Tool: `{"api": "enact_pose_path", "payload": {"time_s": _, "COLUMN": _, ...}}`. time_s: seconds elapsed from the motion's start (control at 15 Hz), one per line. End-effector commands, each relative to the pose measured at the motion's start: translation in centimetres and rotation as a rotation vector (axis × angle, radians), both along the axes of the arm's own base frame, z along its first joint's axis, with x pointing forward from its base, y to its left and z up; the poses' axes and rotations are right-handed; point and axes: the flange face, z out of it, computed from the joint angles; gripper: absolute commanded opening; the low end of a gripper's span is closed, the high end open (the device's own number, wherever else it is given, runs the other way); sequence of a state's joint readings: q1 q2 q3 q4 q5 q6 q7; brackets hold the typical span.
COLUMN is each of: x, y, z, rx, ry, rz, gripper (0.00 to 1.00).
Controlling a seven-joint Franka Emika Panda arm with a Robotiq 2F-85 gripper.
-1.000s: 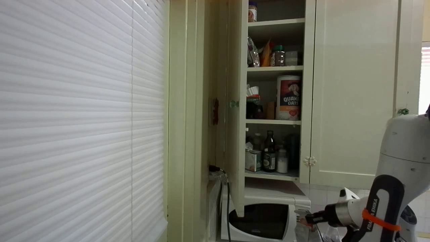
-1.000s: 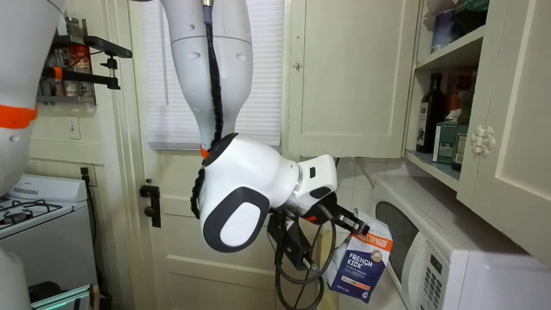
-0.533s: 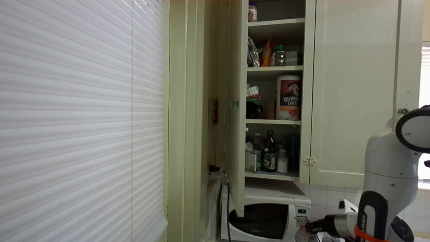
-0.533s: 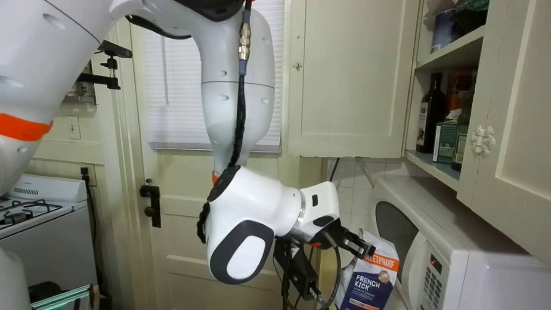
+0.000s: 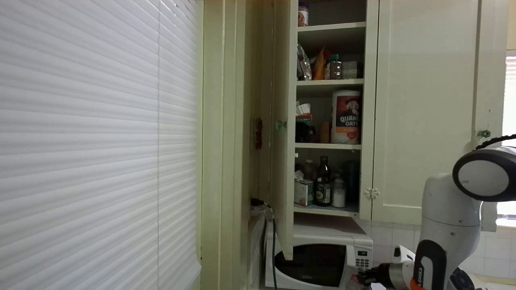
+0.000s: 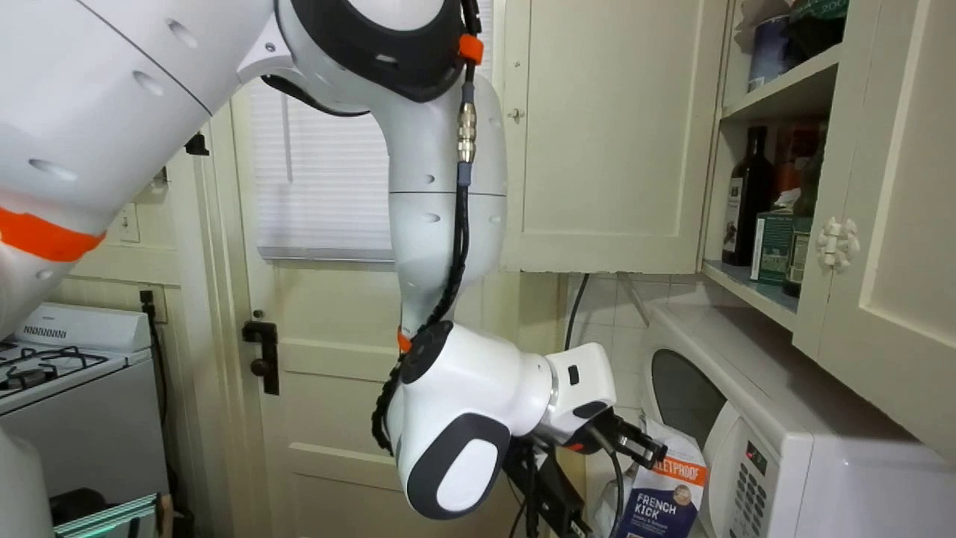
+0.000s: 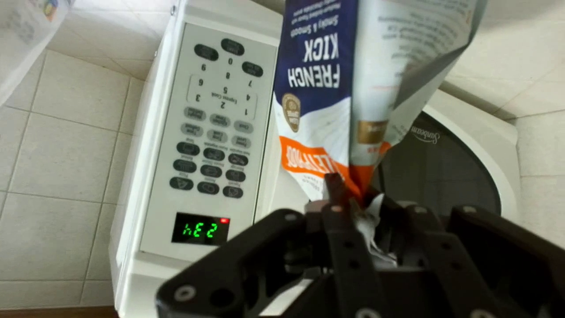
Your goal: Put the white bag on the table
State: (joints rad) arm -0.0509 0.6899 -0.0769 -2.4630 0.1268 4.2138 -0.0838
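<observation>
I observe the gripper (image 7: pixel 358 196) pinching the white bag (image 7: pixel 353 88), printed orange and blue, by its top; the bag hangs, contents hidden, in front of the microwave (image 6: pixel 784 426). In an exterior view, the cupboard (image 5: pixel 368 121) stands open: inside, an oats canister (image 5: pixel 346 117); lower down, a dark bottle (image 5: pixel 323 186) between a box (image 5: pixel 303 192) and a pale bottle (image 5: pixel 338 195).

You can read FRENCH KICK, Smoky & Smooth and LETPROOF on the white-and-blue bag (image 7: pixel 348 88). On the microwave door (image 7: pixel 446 174) you see Sunbeam. The keypad (image 7: pixel 214 101) says Express Cook and has numbers 0 to 9. Its screen (image 7: pixel 201 228) looks like 2, 3, 4 in green. The oats tub (image 5: pixel 346 117) says QUAKE OATS. The arm (image 5: pixel 449 225) says EMIKA.
</observation>
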Motion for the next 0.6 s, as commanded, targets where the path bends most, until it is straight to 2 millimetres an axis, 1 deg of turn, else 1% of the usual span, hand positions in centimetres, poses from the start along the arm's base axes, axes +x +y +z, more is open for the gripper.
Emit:
{"api": "enact_pose_path", "payload": {"time_s": 0.0, "x": 0.2, "y": -0.4, "z": -2.7, "rx": -0.025, "ry": 0.001, "rz": 0.020, "gripper": 0.14}}
{"api": "enact_pose_path", "payload": {"time_s": 0.07, "x": 0.2, "y": -0.5, "z": -3.2, "rx": -0.026, "ry": 0.009, "rz": 0.019, "gripper": 0.37}}
{"api": "enact_pose_path", "payload": {"time_s": 0.13, "x": 1.1, "y": -0.7, "z": -2.8, "rx": -0.025, "ry": 0.014, "rz": 0.017, "gripper": 0.39}}
{"api": "enact_pose_path", "payload": {"time_s": 0.2, "x": 1.1, "y": -0.8, "z": -2.7, "rx": -0.025, "ry": 0.013, "rz": 0.014, "gripper": 0.40}}
{"api": "enact_pose_path", "payload": {"time_s": 0.27, "x": 0.4, "y": -0.5, "z": -2.8, "rx": -0.012, "ry": 0.013, "rz": 0.010, "gripper": 0.46}}
{"api": "enact_pose_path", "payload": {"time_s": 0.33, "x": 0.0, "y": -0.3, "z": -2.7, "rx": -0.003, "ry": 0.013, "rz": 0.011, "gripper": 0.55}}
{"api": "enact_pose_path", "payload": {"time_s": 0.47, "x": -0.3, "y": 0.3, "z": -1.2, "rx": 0.028, "ry": 0.030, "rz": -0.001, "gripper": 0.69}}
{"api": "enact_pose_path", "payload": {"time_s": 0.53, "x": -0.6, "y": 0.6, "z": -0.7, "rx": 0.044, "ry": 0.050, "rz": -0.008, "gripper": 0.77}}
